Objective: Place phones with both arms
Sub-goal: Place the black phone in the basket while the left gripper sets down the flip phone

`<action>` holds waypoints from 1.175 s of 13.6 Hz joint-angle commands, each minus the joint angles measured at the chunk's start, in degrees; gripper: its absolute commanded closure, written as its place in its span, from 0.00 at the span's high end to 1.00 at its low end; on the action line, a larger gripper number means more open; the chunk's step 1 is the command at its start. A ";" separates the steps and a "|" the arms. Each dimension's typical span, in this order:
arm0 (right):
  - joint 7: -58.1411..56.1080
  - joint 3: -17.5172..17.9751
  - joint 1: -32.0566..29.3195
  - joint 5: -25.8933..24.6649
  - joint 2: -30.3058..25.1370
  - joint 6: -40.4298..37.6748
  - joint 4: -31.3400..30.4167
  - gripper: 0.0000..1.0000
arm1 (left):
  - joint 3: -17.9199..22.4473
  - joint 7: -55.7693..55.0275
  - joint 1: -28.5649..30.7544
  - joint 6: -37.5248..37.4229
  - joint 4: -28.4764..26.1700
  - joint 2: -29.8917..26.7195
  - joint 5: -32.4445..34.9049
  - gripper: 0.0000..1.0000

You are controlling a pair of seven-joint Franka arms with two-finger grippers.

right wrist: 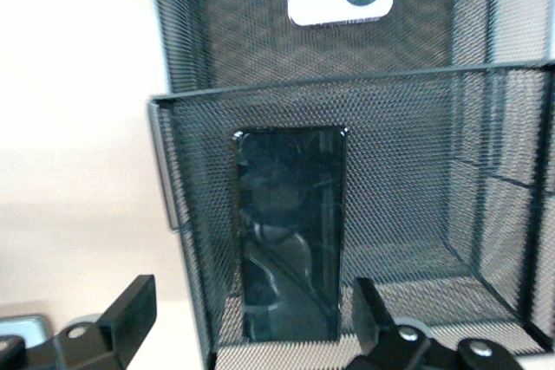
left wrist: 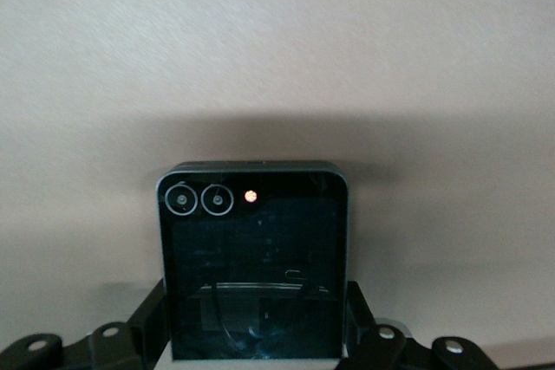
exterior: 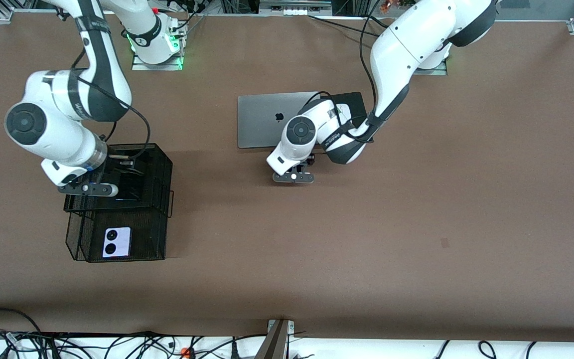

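my left fingers [left wrist: 251,357] clamp the small black phone [left wrist: 251,262] over the desk [exterior: 366,224] for carrying, while my right fingers [right wrist: 251,318] hang spread over the long black phone [right wrist: 290,231] lying in the mesh basket [exterior: 160,164].

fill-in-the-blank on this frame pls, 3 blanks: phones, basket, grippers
1. The left gripper, over bare table beside the silver laptop, is shut on the small ____ phone.
2. The long black phone lies in the mesh basket's ____ tier.
3. The right gripper, over that tier, is ____.
4. The white-lavender phone lies in the lower tier.

Missing: black; upper; open
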 commanded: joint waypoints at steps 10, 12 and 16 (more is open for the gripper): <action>17.40 6.45 3.70 0.94 9.07 -9.98 18.63 1.00 | 0.23 3.77 10.26 -25.59 1.88 -14.05 1.20 1.00; 24.26 10.32 4.49 0.85 13.73 -8.50 22.59 1.00 | 0.14 13.95 16.04 -30.27 1.88 -17.83 1.12 1.00; 37.62 16.13 7.65 0.68 21.21 -1.21 27.17 1.00 | 0.14 22.86 25.02 -32.84 1.96 -22.41 1.20 1.00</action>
